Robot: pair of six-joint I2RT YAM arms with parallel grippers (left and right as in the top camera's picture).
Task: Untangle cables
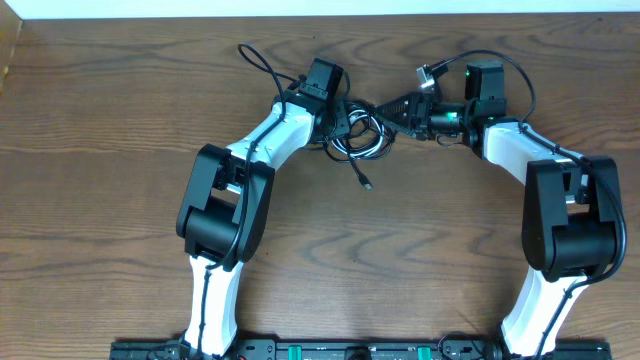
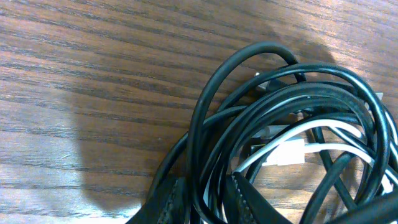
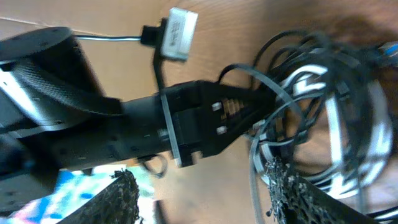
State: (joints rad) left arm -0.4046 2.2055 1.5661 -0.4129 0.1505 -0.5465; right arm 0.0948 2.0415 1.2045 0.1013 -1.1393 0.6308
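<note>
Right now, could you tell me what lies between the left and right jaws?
The tangled cables, black and one white, lie between the left jaws and the right jaws; the overhead view shows it.

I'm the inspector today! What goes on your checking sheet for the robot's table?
Surface: brown wooden table.
Job's things: black cables and a white cable tangled in one pile; one plug end trails loose toward the front.
Clutter: nothing seen.
End effectors: left end effector looks closed on black strands; right end effector open at the pile.
Cables: a black arm wire loops off the left wrist.
Surroundings: pale strip past the far edge; black rail at the front.
</note>
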